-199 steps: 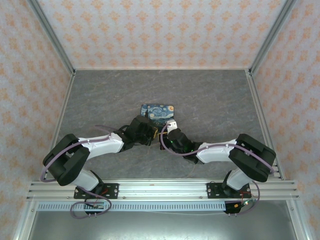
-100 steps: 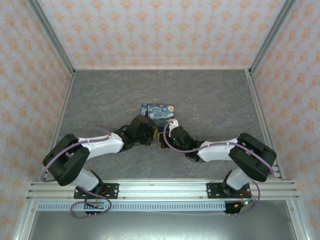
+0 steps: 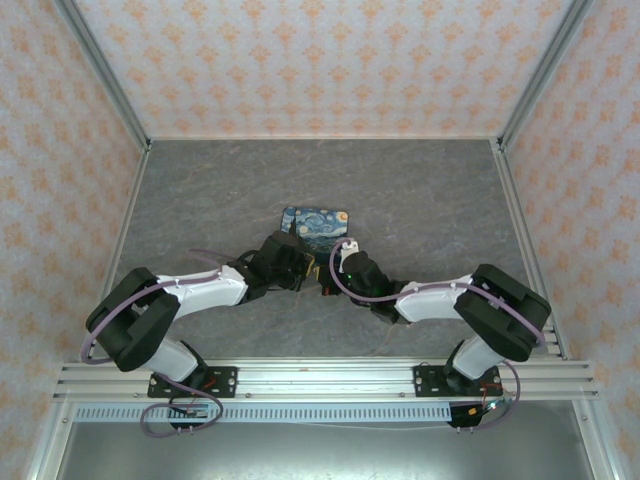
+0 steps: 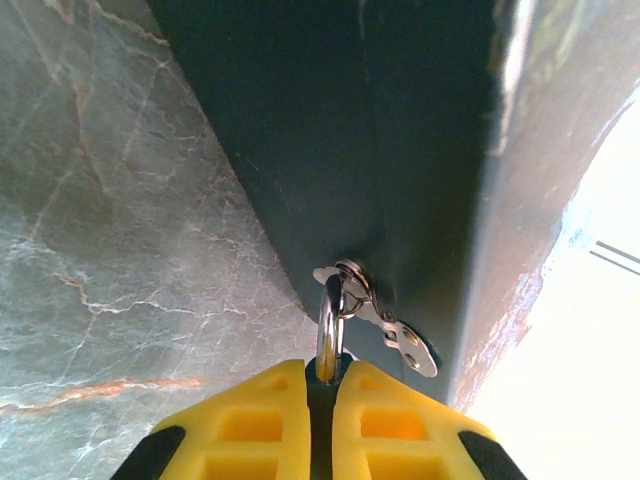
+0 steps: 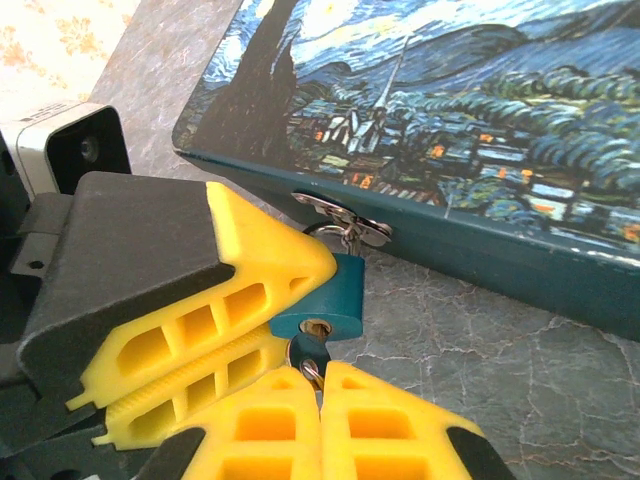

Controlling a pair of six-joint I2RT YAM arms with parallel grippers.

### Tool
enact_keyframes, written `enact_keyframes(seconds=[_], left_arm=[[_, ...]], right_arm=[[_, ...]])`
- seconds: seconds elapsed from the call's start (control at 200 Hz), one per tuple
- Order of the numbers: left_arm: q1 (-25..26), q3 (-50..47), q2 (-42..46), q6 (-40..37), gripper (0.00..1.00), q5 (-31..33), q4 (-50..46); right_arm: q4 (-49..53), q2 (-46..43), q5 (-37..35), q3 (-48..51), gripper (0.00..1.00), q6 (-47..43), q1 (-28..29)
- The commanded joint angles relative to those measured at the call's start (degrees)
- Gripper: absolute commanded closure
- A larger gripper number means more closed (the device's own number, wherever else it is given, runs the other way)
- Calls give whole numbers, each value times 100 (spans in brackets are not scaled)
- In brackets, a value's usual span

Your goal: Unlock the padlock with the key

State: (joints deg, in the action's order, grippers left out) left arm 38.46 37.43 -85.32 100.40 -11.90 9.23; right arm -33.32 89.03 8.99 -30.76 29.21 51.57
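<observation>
**Key in padlock, both grippers closed at the tin's front: tight quarters**

The left gripper [image 4: 322, 375] is pinched narrow on the small teal metal padlock [image 5: 322, 298]. The padlock's silver shackle [image 4: 328, 322] hangs through the silver hasp [image 4: 385, 325] on the front wall of the dark-blue rectangular tin painted with a swirling night sky [image 5: 470, 120]. The right gripper [image 5: 318, 380] is pressed together on the small silver key [image 5: 306, 352]. The key's tip appears to be in the keyhole on the padlock's near face, but how deep it sits cannot be told.

Risks, as judged:
- A turn off the keyway's line may bind the key or let it slip in the pads.
- If the left hold is weak, the padlock body may swing on the hasp and turn with the key.
- A pull on the shackle may drag the tin across the grey marbled table [image 3: 420, 190].

Clearance: in the right wrist view, the left gripper's yellow fingers lie just beside the right gripper's, touching or nearly so, which leaves little room for wrist roll. The tin's wall stands just behind the padlock. Open table lies on the near side of the tin and to its right, and the enclosure walls are well apart from the work.
</observation>
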Motion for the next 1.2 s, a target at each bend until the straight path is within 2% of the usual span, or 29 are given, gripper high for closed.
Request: enact_keyframes(seconds=[0.0,0.19,0.46,0.54,0.651,0.771,0.881,1.036,1.196], left_arm=[[152,13,-108,-92,100,-569,-274],[123,99,-52,-310,84,-428,-710],[-53,-158,257,-453,74,-311,-890],[-112,-242,503,-557,62,-199,-983],[-218,-298,957,-836,38,31,-1276],[-383,-289,1524,-1193,25,294,-1732],[-559,-330,1943,-1429,19,363,-1918],[-747,-440,2246,-1529,18,299,-1970],[-881,-476,2487,-1895,18,305,-1902]], right_arm=[[-76,232,-293,-89,100,422,-95],[-43,242,-412,-52,100,575,-95],[-170,396,-306,-22,100,800,-95],[-328,430,-255,26,100,865,-100],[-564,451,-183,86,100,867,-102],[-790,481,-70,101,100,826,-103],[-926,517,64,89,100,802,-105],[-919,577,58,92,100,860,-103],[-1245,624,181,224,100,1447,-164]])
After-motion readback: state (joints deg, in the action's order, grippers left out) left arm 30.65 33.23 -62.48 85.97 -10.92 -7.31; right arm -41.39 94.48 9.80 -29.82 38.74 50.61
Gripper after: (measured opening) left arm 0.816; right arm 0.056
